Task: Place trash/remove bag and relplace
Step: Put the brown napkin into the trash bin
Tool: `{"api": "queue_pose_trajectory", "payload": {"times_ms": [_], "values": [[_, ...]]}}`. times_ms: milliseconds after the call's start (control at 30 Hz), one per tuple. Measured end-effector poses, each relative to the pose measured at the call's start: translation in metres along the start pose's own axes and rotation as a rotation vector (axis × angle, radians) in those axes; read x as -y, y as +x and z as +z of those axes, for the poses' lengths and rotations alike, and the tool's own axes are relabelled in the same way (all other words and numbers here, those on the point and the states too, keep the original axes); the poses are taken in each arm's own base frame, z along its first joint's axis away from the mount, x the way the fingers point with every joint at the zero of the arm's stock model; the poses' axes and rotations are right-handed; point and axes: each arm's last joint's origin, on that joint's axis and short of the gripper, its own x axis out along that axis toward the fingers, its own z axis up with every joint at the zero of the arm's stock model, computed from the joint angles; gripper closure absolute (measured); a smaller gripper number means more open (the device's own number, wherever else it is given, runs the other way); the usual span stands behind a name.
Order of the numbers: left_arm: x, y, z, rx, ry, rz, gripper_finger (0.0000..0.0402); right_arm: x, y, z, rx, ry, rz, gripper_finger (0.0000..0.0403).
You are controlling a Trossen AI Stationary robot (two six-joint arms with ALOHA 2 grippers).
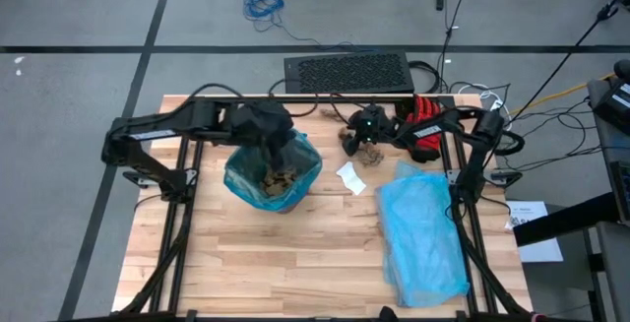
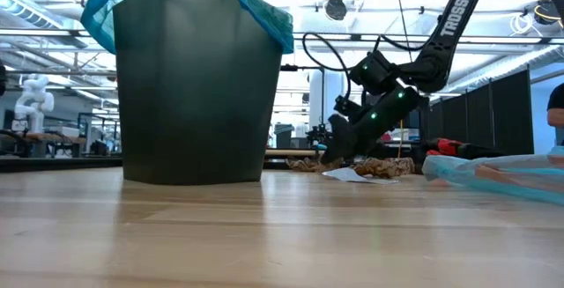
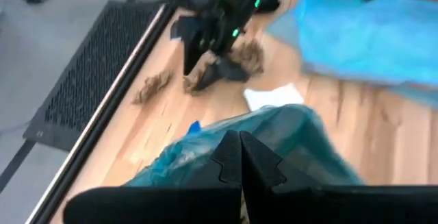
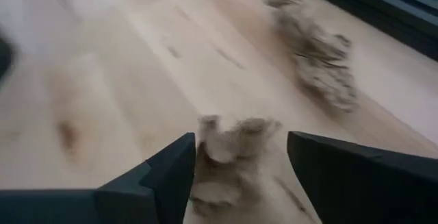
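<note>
right gripper (image 4: pixel 236 162) stood wide, straddling one brown scrap (image 4: pixel 229 152) lying between its fingers on the table (image 1: pixel 295 253), not yet clamped | remaining scraps (image 1: pixel 369 153) lay just beside it; bag-lined bin (image 1: pixel 273 174) lay toward the left arm | left gripper (image 3: pixel 239 159) was pinched shut at the bag (image 3: pixel 287 131) rim | right arm nearer.

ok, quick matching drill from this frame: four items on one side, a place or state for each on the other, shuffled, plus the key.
Items
1. left gripper
2. right gripper
3. white scrap
4. red glove

Place or state
A. lies flat on the table between the lined bin and the sky-blue bag
B. jaws open around a brown scrap
C. jaws shut, above the bin's rim
D. at the table's far edge, beside the right arm

Pairs: 1-C, 2-B, 3-A, 4-D
</note>
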Motion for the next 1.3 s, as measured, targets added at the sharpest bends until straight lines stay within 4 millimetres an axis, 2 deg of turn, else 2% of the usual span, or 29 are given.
{"api": "queue_pose_trajectory", "payload": {"times_ms": [167, 300, 367, 400, 533, 667, 833, 933, 1067, 1133, 1200, 1300], "values": [[0.007, -0.014, -0.009, 0.082, -0.012, 0.006, 0.0401, -0.002, 0.006, 0.004, 0.007, 0.019, -0.003, 0.0233], [0.011, -0.016, -0.028, 0.111, -0.047, 0.046, 0.0401, -0.003, 0.006, 0.006, 0.0, -0.001, 0.007, 0.032], [0.013, -0.016, -0.039, 0.132, -0.065, 0.054, 0.0401, -0.004, 0.004, 0.008, -0.003, -0.005, 0.054, 0.0373], [0.014, -0.015, -0.044, 0.147, -0.074, 0.056, 0.0401, -0.006, 0.003, 0.009, -0.006, -0.005, 0.087, 0.0387], [0.018, -0.012, -0.066, 0.284, -0.128, 0.027, 0.0401, -0.012, -0.01, 0.02, 0.016, 0.013, 0.182, 0.0391], [0.018, -0.011, -0.086, 0.466, -0.13, -0.036, 0.0401, -0.02, -0.035, 0.04, 0.084, -0.012, 0.218, 0.04], [0.011, -0.015, -0.109, 0.59, -0.161, -0.078, 0.0401, -0.033, -0.082, 0.069, 0.226, -0.086, 0.259, 0.0401], [0.006, -0.02, -0.115, 0.621, -0.169, -0.084, 0.0401, -0.043, -0.115, 0.084, 0.336, -0.137, 0.318, 0.0401], [0.004, -0.024, -0.115, 0.636, -0.119, -0.07, 0.0401, -0.068, -0.155, 0.108, 0.467, -0.201, 0.448, 0.0402], [0.004, -0.024, -0.116, 0.635, -0.099, -0.059, 0.0401, -0.084, -0.168, 0.12, 0.503, -0.255, 0.488, 0.0402], [0.003, -0.023, -0.117, 0.622, -0.102, -0.028, 0.0401, -0.102, -0.177, 0.134, 0.517, -0.317, 0.519, 0.0402], [0.003, -0.022, -0.118, 0.61, -0.106, -0.012, 0.0401, -0.128, -0.179, 0.153, 0.507, -0.408, 0.528, 0.0402]]}}
